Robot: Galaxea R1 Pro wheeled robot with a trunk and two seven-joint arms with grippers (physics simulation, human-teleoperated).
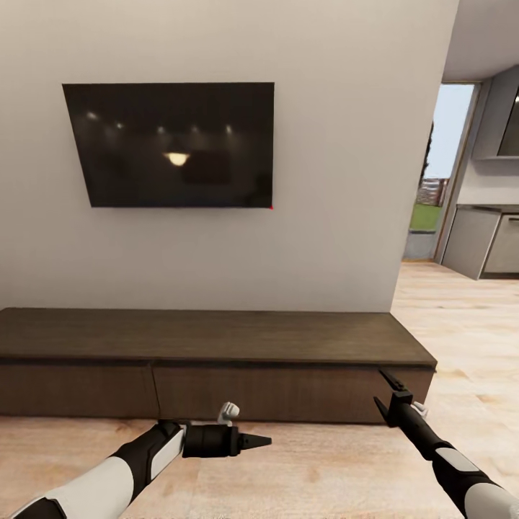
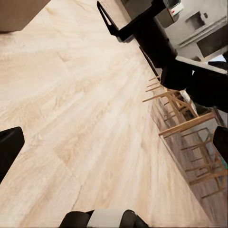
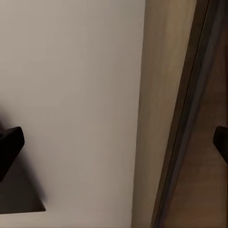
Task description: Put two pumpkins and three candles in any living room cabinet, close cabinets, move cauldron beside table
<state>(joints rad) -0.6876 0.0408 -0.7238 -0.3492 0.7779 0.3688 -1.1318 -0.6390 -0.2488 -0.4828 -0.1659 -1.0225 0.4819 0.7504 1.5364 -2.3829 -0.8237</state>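
The long, low, dark brown cabinet [image 1: 216,335] runs along the white wall in the head view. Its flat top is bare and its drawer fronts [image 1: 274,393] are flush and shut. My left gripper [image 1: 258,441] hovers low over the floor in front of the cabinet's middle, pointing right; the left wrist view has its fingers [image 2: 9,149] far apart, open and empty. My right gripper [image 1: 387,395] stands open and empty just before the cabinet's right end. The right wrist view looks along the cabinet [image 3: 164,95] and the wall. No pumpkins, candles or cauldron are in view.
A black television [image 1: 173,144] hangs on the wall above the cabinet. Pale wood floor [image 1: 303,476] spreads in front and to the right, towards a glass door [image 1: 432,187] and grey kitchen units [image 1: 483,245]. Wooden chairs [image 2: 185,123] stand beyond my right arm [image 2: 156,42].
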